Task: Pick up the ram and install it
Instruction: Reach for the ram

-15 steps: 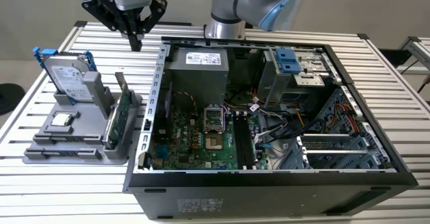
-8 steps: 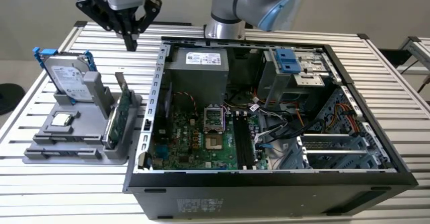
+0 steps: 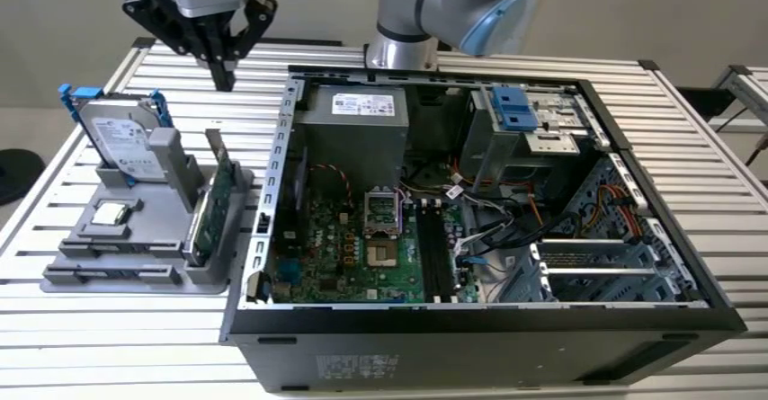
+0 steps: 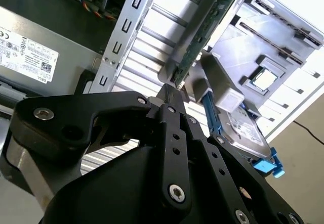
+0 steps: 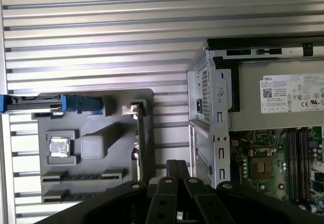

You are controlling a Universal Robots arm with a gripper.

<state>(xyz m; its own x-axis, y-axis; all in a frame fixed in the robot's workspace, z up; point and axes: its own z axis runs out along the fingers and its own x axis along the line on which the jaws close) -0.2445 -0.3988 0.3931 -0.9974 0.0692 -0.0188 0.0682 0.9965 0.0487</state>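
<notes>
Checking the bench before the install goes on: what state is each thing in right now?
gripper: fingers shut, holding nothing, raised in the air.
hard drive: upright in the grey holder.
green card: standing on edge in the holder.
processor chip: lying flat in the holder.
computer case: on its side, open, side panel off.

from gripper (image 3: pixel 222 78), exterior view
6 o'clock: upright green card (image 3: pixel 204 220) blocks
8 o'clock: hard drive (image 3: pixel 120 135)
4 o'clock: case wall (image 3: pixel 286 139)
5 o'clock: narrow free table strip (image 3: pixel 258 103)
</notes>
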